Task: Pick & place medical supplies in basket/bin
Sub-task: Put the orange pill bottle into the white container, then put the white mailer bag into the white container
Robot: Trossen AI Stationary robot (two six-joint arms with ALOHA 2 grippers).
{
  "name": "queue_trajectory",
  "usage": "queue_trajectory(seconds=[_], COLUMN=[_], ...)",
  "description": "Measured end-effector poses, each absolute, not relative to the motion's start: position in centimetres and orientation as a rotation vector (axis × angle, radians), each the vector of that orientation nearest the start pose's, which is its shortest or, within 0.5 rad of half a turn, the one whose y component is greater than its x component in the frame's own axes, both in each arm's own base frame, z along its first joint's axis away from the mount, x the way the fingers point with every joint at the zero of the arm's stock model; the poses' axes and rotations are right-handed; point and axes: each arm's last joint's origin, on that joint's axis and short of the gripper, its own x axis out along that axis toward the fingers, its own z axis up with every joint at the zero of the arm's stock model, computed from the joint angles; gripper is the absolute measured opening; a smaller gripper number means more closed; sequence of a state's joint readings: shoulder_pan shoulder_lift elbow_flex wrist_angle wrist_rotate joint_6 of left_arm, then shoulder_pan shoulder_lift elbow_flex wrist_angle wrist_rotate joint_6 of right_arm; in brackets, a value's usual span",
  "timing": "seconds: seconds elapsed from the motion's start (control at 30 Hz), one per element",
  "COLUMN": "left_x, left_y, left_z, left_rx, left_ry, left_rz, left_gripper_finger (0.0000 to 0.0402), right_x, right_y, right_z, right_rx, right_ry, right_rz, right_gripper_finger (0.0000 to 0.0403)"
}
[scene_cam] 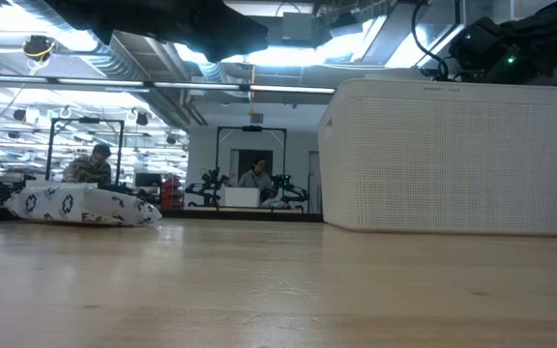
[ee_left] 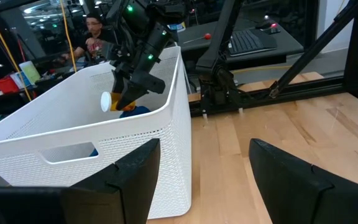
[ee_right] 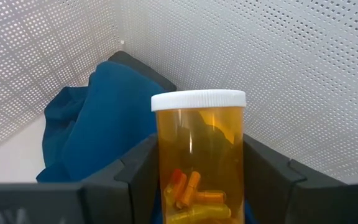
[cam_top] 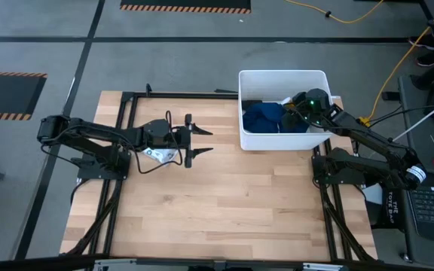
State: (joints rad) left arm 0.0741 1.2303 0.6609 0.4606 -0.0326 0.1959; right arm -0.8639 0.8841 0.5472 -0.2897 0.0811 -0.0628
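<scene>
1. We see the right gripper (ee_right: 197, 186) down inside the white tub (cam_top: 283, 76), clamped on an orange pill bottle (ee_right: 199, 155) with a white cap; capsules show through its wall.
2. From the left wrist view, that bottle (ee_left: 114, 101) hangs below the tub's (ee_left: 73, 137) far rim line, held over the interior.
3. The dark-blue cloth (ee_right: 98, 124) lies bunched on the tub floor, against a corner, right beside the bottle.
4. In the high view the cloth (cam_top: 266, 117) fills the middle of the tub.
5. Our left gripper (cam_top: 196, 142) waits over the bare wooden table (cam_top: 217, 203), fingers spread wide and grasping nothing, pointing toward the tub.
6. Low view: the tub's (scene_cam: 453, 159) perforated wall stands on the table's right side, with people seated in the room beyond.
</scene>
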Motion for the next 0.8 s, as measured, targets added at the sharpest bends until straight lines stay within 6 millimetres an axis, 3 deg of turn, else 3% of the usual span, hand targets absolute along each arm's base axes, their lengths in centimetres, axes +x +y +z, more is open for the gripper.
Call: queue_trajectory(seconds=[0.4, 0.63, 0.8], left_x=[26.6, 26.6, 26.6], left_y=[2.1, 2.1, 2.1], left_z=[26.0, 26.0, 26.0], left_rx=[0.193, 0.193, 0.194], left_ry=[0.119, 0.119, 0.120], left_rz=[0.096, 0.095, 0.114], left_gripper_finger=[0.0239, 0.0239, 0.0239], right_x=[11.6, 11.7, 11.9], right_y=[-14.0, -14.1, -14.3], right_z=[22.7, 22.9, 24.5], right_rx=[0.194, 0.183, 0.163], right_ry=[0.623, 0.611, 0.564], right_rz=[-0.898, -0.898, -0.904], right_gripper_finger=[0.0270, 0.0279, 0.0280])
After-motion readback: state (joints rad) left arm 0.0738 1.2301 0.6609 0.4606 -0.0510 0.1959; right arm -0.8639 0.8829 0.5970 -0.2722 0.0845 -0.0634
